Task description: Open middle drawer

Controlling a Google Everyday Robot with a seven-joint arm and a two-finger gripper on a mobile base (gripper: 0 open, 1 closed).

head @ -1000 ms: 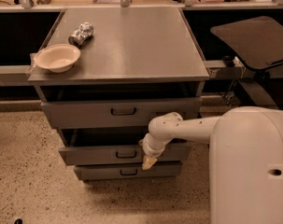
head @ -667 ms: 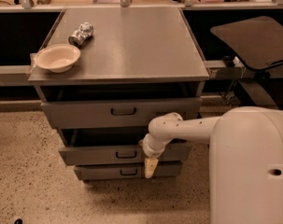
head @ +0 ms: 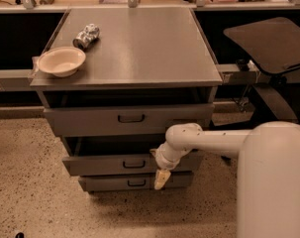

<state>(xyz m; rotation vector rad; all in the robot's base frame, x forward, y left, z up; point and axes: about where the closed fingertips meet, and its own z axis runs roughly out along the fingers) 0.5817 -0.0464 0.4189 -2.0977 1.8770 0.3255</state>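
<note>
The middle drawer (head: 105, 164) is a grey metal front with a small dark loop handle (head: 133, 164) at its centre. It sits between a taller top drawer (head: 90, 121) and a narrower bottom drawer (head: 110, 183), and stands a little out with a dark gap above it. My gripper (head: 161, 178) hangs tip down from the white arm (head: 209, 140), just right of and below the handle, in front of the right part of the middle and bottom drawer fronts. It holds nothing that I can see.
The grey cabinet top (head: 139, 48) carries a pale bowl (head: 61, 61) at its left edge and a crumpled silver object (head: 86, 35) behind it. A dark tilted panel (head: 268, 43) stands at the right. My white body (head: 273, 182) fills the lower right. Speckled floor (head: 30, 197) lies at the left.
My gripper has shifted slightly, staying at about the same height. The drawers have not moved.
</note>
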